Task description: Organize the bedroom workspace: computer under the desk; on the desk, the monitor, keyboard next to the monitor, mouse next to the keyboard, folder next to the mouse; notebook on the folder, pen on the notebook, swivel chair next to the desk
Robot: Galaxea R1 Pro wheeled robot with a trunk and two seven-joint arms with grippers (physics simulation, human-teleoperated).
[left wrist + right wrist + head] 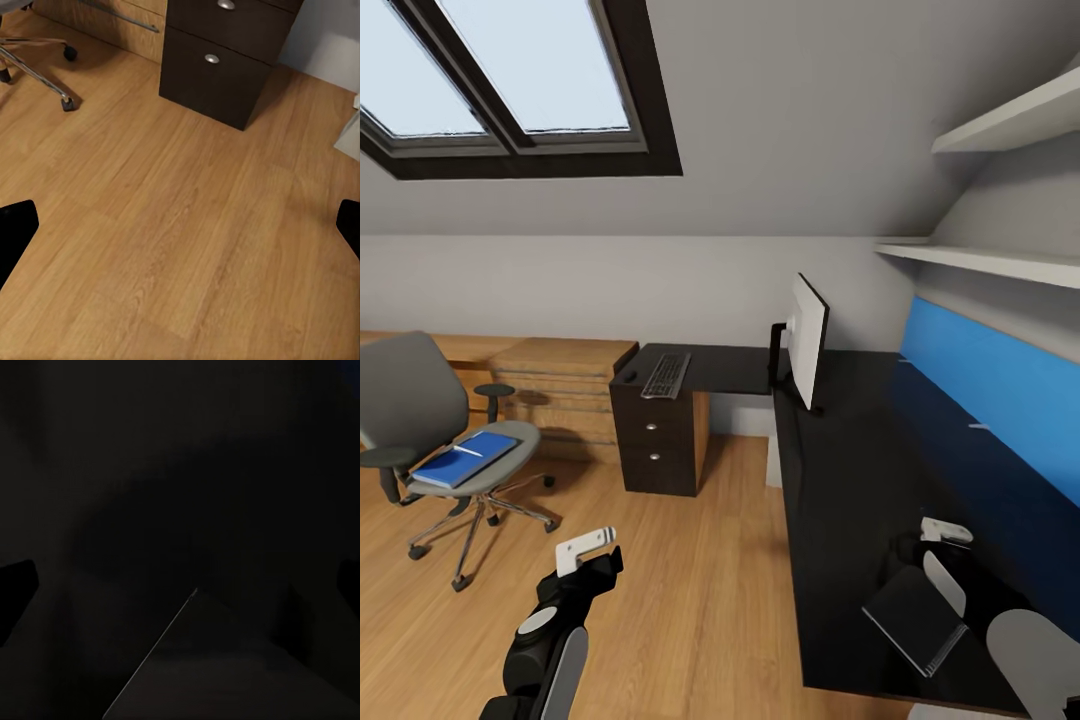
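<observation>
Hovering over the wooden floor, my left claw [588,549] is spread and grips nothing, its fingertips [16,229] wide apart in the left wrist view. My right claw [943,532] hangs above the black L-shaped counter [860,480] beside the thin dark notebook [916,620]; whether it is spread I cannot tell. The bright blue folder [465,458] lies on the grey swivel chair [430,425], while the black keyboard [666,375] and wide monitor [807,341] sit on the counter.
</observation>
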